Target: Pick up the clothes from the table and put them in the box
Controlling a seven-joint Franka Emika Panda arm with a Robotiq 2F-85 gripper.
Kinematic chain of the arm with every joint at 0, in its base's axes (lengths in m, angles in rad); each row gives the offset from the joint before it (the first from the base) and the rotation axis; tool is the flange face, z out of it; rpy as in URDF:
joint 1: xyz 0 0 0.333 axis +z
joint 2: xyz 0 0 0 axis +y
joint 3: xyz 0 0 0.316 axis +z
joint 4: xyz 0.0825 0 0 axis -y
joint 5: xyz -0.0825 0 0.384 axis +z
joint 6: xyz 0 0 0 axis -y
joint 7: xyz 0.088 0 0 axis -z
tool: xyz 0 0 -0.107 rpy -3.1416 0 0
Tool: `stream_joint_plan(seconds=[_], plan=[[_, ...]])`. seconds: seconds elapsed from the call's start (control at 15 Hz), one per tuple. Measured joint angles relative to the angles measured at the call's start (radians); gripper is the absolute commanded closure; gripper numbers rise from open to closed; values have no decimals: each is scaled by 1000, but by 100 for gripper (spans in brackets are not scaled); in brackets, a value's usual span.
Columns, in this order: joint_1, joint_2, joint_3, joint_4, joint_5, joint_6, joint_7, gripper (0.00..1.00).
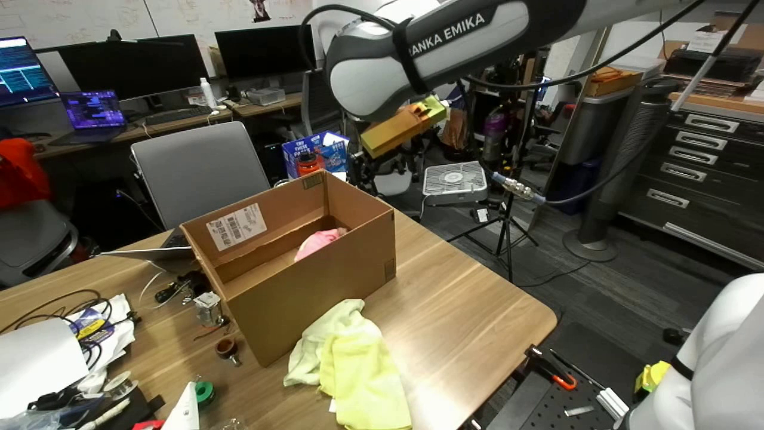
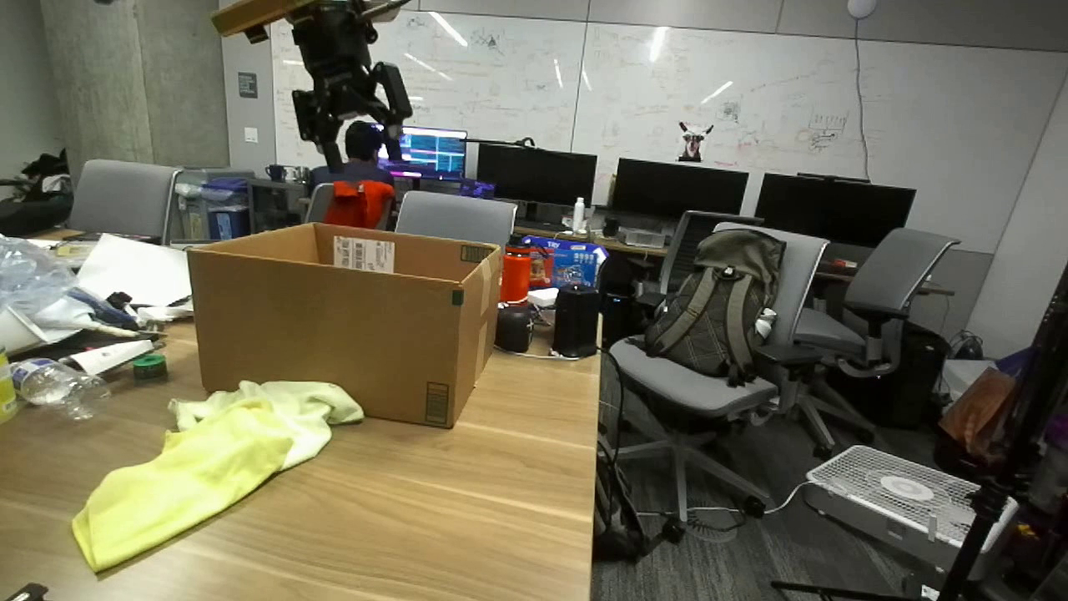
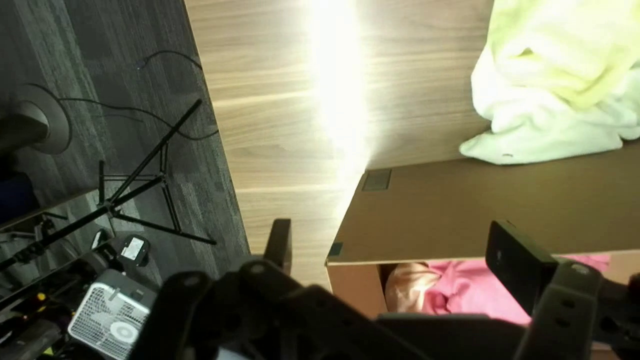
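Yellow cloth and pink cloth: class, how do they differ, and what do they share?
Place: the yellow cloth lies on the table, outside the box; the pink cloth lies inside it.
Shape: the yellow cloth is laid out long; the pink cloth looks bunched.
In an exterior view, the box hides part of the pink cloth but none of the yellow cloth.
Both are fabric, and the open gripper holds neither.

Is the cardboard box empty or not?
Not empty: pink cloth lies inside the box, visible in an exterior view and the wrist view.
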Motion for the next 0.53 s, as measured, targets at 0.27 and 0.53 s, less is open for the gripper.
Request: stream_joint_plan(seconds=[0.27,0.53], plan=[[-17,1,-2,-112,22,78,-33,0],[-19,10,-1,-220,29,190,-48,0]])
